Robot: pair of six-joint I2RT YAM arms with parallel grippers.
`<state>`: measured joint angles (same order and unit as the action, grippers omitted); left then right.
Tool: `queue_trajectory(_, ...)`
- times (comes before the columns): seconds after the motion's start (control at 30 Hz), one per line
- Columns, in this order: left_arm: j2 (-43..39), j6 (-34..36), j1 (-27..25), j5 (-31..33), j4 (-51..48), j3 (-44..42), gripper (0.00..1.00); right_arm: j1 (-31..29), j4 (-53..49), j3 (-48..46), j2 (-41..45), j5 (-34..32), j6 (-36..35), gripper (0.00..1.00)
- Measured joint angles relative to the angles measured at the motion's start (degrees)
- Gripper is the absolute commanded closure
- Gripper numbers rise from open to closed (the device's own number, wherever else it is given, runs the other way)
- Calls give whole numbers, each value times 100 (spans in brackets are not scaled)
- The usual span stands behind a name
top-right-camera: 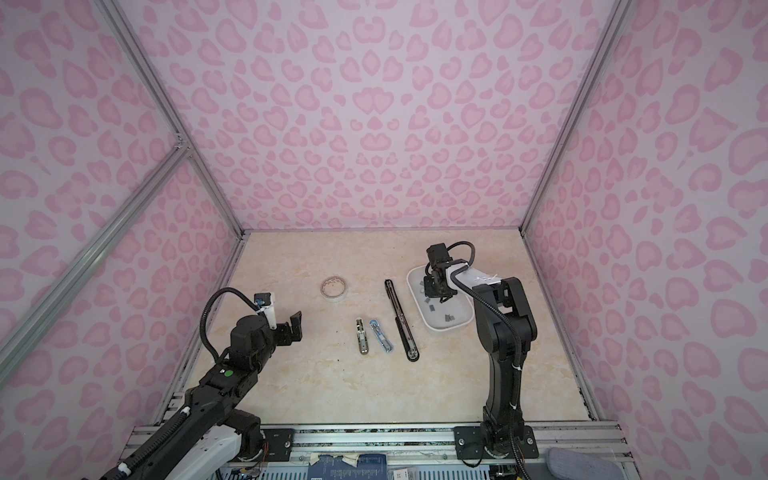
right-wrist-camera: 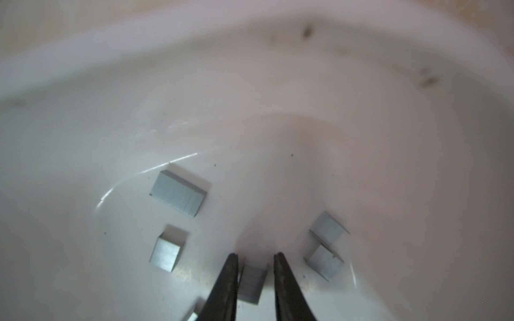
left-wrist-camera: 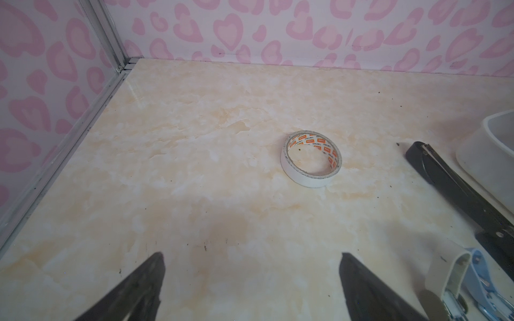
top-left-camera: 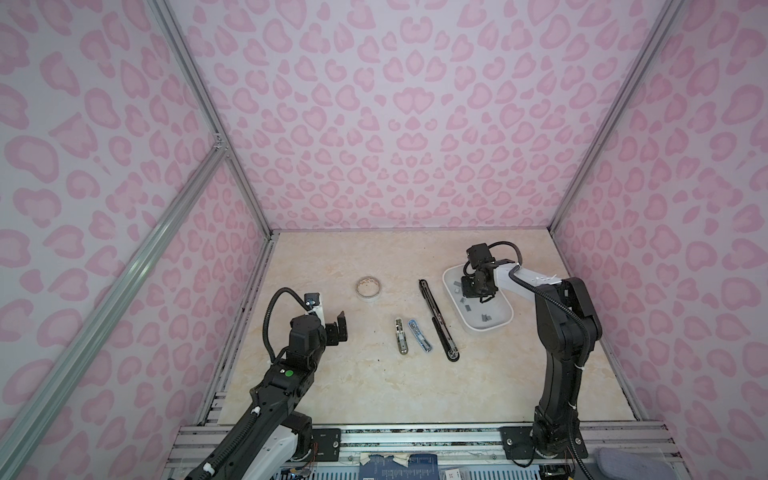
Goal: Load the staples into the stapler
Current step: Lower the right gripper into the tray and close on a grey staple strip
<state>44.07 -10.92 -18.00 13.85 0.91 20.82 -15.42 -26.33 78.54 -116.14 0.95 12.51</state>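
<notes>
Hovering over the pink-walled marbled tabletop [top-left-camera: 374, 395], left tool [left-wrist-camera: 250, 257] gapes; right tool [right-wrist-camera: 256, 257] straddles staples [right-wrist-camera: 251, 283], grip unclear.

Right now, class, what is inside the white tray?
Several loose grey staple strips lie in the white tray. The right gripper reaches in, one strip between its fingertips, grip unclear. In both top views it hides part of the floor.

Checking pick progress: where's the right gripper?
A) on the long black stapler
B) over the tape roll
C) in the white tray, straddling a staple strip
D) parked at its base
C: in the right wrist view the right gripper straddles a staple strip on the floor of the white tray.
</notes>
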Motion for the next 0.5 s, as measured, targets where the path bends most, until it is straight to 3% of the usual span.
queue_trajectory(0.5,81,0,0,-13,2,22,1,-98,133,9,-33,208,59,77)
